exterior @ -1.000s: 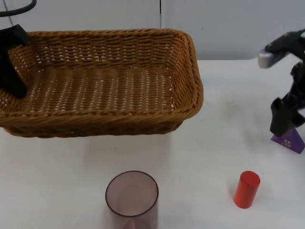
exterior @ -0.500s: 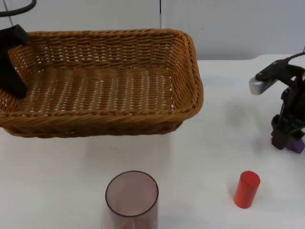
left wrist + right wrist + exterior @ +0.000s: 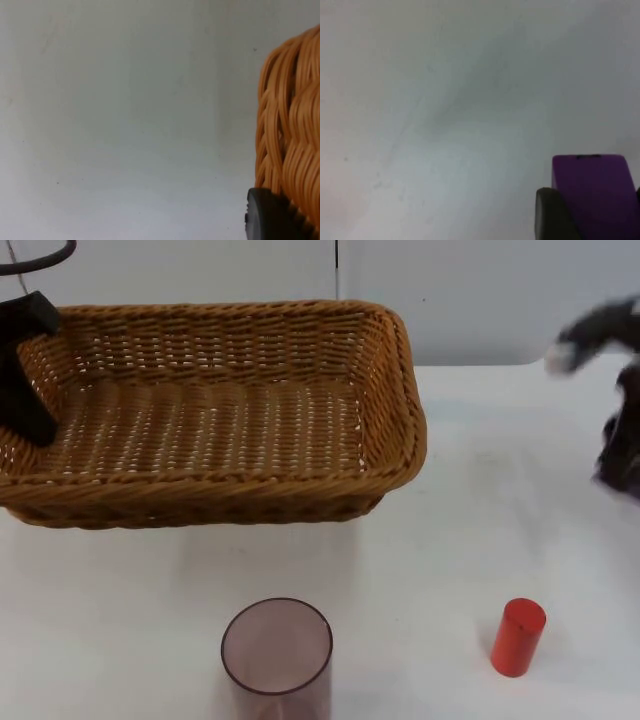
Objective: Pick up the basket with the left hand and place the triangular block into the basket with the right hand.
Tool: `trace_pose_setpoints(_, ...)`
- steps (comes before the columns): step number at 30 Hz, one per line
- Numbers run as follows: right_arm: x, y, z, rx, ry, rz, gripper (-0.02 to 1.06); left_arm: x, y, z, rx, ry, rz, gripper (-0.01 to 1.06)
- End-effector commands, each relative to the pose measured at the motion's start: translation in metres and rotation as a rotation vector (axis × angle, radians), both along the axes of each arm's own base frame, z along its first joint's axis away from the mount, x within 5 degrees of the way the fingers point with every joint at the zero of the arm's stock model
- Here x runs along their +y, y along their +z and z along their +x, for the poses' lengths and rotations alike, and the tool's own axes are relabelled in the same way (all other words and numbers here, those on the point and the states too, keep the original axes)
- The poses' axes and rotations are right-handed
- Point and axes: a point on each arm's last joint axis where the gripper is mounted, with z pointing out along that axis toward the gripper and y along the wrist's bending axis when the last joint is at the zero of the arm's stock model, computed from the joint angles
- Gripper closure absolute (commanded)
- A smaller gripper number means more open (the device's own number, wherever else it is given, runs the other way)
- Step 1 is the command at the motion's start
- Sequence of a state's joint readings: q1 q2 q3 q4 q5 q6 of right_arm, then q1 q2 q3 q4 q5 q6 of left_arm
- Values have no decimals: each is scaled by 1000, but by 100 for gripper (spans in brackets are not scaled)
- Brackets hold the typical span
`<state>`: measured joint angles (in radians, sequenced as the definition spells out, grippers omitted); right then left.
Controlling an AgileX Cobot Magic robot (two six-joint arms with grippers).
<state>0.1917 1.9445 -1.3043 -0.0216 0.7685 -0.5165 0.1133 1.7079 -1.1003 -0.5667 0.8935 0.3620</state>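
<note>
The wicker basket (image 3: 215,490) takes up the table's back left. My left gripper (image 3: 22,405) is shut on its left wall, and one black fingertip (image 3: 267,217) presses against the woven rim (image 3: 290,140). At the table's right edge my right gripper (image 3: 620,465) is blurred by motion and raised off the table. The purple triangular block (image 3: 592,185) sits between its fingers (image 3: 551,215), so my right gripper (image 3: 595,220) is shut on it above the white table.
A translucent pinkish cup (image 3: 277,652) stands at the front centre. A red cylinder (image 3: 518,637) stands at the front right. The grey partition wall (image 3: 480,295) closes the back of the table.
My right gripper came down over the purple block, closed on it and now moves up and right with it. The block has left its spot on the table. The left arm and basket stayed still.
</note>
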Motion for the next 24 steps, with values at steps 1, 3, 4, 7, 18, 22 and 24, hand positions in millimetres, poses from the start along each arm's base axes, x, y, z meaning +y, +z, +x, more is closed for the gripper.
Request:
trace_pose_setpoints(1,-1,40,-12,-2,-10,7,105,-1,5,-1,-7,12,-25,105)
trace_pose_setpoints(3,-3,66,-22,-24,-38,27,105,-1,5,-1,-7,12,-25,105)
trace_pose_setpoints(4,-3,73,-25,-36,-45,36,105,-1,5,-1,-7,12,-25,105)
trace_pose_setpoints(7,-4,96,-35,-87,-47,57,105,-1,5,-1,-6,14,-25,105)
trace_pose_setpoints(18,3,127,-50,-102,-57,138,105,-1,5,-1,-6,16,-27,105)
trace_pose_setpoints(22,35,147,-53,-127,0,212,105,-1,5,-1,-6,16,-27,105)
trace_pose_setpoints(24,63,162,-58,-179,76,241,105,-1,5,-1,-6,16,-27,105)
